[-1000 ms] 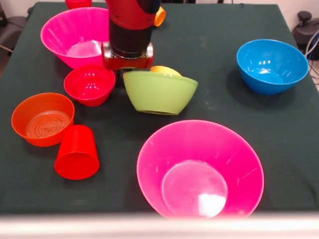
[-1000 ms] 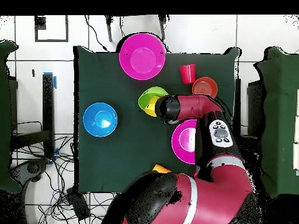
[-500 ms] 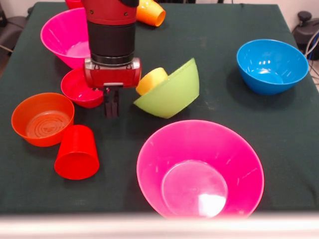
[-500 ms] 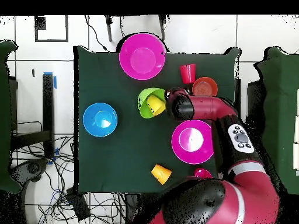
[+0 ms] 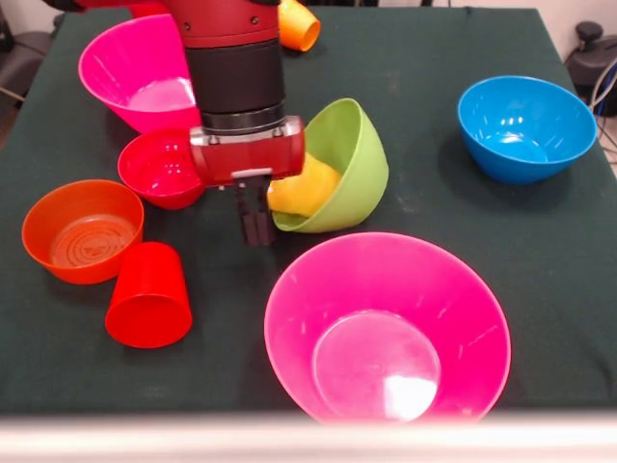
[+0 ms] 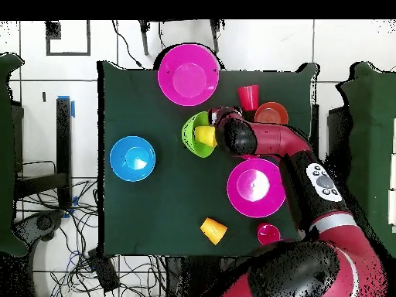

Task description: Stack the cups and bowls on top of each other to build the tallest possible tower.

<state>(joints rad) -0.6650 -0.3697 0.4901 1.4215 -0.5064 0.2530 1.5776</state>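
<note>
The end effector (image 5: 255, 224) is clenched and empty, beside the tipped lime-green bowl (image 5: 352, 164) (yellow cup (image 5: 304, 189) inside). It should right the bowl gently on the bench (image 5: 434, 222) first.

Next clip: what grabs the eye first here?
The red arm comes down mid-table, its gripper shut and empty beside the green bowl, which is tipped on its side with the yellow cup lying in it. In front sits a big pink bowl, upright; a blue bowl stands apart at the right.
</note>
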